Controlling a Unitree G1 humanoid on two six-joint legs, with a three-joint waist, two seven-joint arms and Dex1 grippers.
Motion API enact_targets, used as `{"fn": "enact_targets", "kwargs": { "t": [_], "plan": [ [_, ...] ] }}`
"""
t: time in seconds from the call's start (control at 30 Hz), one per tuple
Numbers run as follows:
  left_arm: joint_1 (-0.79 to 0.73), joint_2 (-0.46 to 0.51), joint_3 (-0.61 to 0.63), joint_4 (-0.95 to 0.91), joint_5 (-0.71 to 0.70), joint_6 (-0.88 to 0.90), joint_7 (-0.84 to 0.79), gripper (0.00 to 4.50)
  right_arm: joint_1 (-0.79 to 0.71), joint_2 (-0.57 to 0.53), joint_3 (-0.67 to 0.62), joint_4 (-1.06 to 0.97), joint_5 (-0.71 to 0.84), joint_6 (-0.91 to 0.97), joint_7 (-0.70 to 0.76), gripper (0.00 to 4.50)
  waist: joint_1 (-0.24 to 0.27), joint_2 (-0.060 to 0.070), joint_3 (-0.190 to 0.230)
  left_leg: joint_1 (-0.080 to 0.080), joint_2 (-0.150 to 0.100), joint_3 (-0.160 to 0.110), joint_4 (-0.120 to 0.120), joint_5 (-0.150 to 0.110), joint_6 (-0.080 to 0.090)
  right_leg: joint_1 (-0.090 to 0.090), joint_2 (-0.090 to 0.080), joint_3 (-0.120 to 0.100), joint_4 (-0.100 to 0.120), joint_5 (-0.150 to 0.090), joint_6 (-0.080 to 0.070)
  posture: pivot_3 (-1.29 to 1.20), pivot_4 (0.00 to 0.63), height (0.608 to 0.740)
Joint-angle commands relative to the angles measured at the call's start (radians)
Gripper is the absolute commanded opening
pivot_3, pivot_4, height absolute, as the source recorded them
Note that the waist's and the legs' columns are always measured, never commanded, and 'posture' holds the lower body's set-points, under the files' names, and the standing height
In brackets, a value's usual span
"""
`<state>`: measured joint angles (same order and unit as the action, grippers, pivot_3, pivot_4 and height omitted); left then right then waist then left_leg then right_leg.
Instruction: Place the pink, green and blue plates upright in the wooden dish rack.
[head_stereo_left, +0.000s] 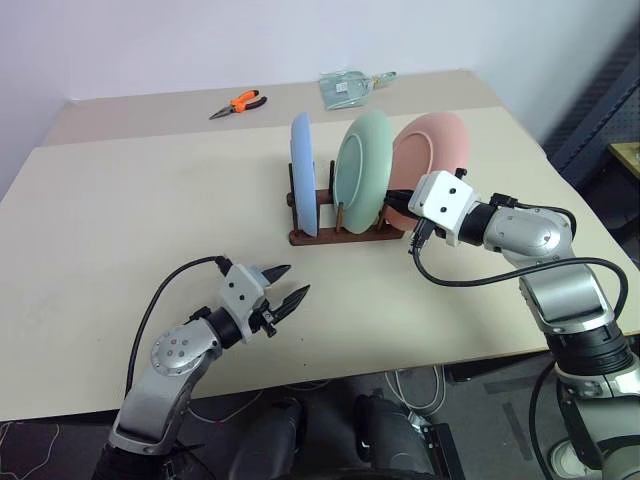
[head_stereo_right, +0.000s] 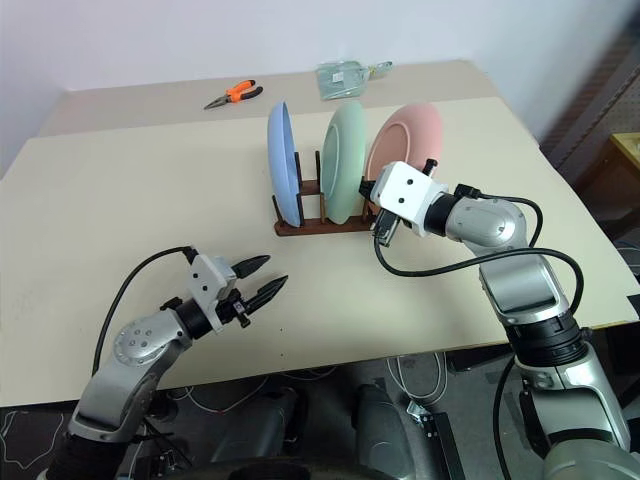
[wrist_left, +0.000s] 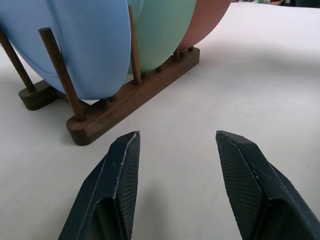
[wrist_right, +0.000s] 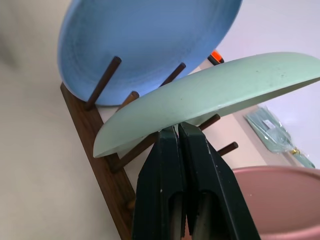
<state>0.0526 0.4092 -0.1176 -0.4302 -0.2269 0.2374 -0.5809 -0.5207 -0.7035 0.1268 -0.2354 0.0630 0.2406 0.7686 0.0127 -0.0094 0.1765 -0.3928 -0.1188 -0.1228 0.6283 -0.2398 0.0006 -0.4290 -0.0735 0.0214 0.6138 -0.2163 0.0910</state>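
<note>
The blue plate (head_stereo_left: 303, 170), green plate (head_stereo_left: 362, 165) and pink plate (head_stereo_left: 435, 150) all stand on edge between the pegs of the wooden dish rack (head_stereo_left: 340, 236) at mid-table. The green and pink plates lean toward the right. My right gripper (wrist_right: 178, 127) is shut, empty, and reaches into the gap between the green plate (wrist_right: 210, 95) and the pink plate (wrist_right: 280, 200), its tips up against the green plate's rim. My left gripper (head_stereo_left: 297, 279) is open and empty, hovering level over the table in front of the rack (wrist_left: 135, 95), well short of it.
Orange-handled pliers (head_stereo_left: 240, 102) and a clear plastic bag (head_stereo_left: 348, 88) lie at the table's far side. Black cables hang from both wrists. The beige table (head_stereo_left: 120, 220) drops off beneath my left arm.
</note>
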Motion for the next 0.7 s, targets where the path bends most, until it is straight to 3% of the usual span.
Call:
{"fn": "enact_targets", "kwargs": {
  "t": [0.03,0.27,0.43,0.57,0.7],
  "plan": [
    [-0.012,0.0,-0.007,-0.02,0.006,-0.006,0.001,2.46,-0.031,0.004,-0.03,-0.074,0.019,0.0,0.008,0.04,0.0,0.0,0.0,0.0,0.0,0.0,0.0,0.0,0.0,0.0,0.0,0.0,0.0,0.0,0.0,0.0,0.15,0.74],
    [-0.016,0.002,-0.013,-0.016,0.01,-0.006,0.004,2.46,-0.058,-0.012,-0.05,-0.025,-0.036,-0.025,-0.026,0.04,0.0,0.0,0.0,0.0,0.0,0.0,0.0,0.0,0.0,0.0,0.0,0.0,0.0,0.0,0.0,0.0,0.15,0.74],
    [-0.012,0.004,-0.014,-0.016,0.01,-0.007,0.005,2.46,-0.15,-0.042,-0.159,0.09,-0.067,-0.1,-0.115,0.04,0.001,0.0,0.0,0.0,0.0,0.001,0.0,0.0,0.0,0.0,0.0,0.0,0.0,0.0,0.0,0.0,0.15,0.74],
    [-0.014,0.005,-0.018,-0.009,0.013,-0.011,0.0,2.46,-0.226,-0.103,-0.231,0.233,-0.148,-0.119,-0.237,0.04,0.003,0.0,0.0,0.0,0.0,0.001,0.0,0.0,0.0,0.0,0.0,0.0,0.0,0.0,0.0,0.0,0.15,0.74],
    [-0.025,0.002,-0.022,0.003,0.015,-0.013,-0.004,2.46,-0.189,-0.167,-0.227,0.302,-0.202,-0.13,-0.242,0.04,0.001,0.0,0.0,0.0,0.0,0.002,0.0,0.0,0.0,0.0,0.0,0.0,0.0,0.0,0.0,0.0,0.15,0.74]
  ]
}}
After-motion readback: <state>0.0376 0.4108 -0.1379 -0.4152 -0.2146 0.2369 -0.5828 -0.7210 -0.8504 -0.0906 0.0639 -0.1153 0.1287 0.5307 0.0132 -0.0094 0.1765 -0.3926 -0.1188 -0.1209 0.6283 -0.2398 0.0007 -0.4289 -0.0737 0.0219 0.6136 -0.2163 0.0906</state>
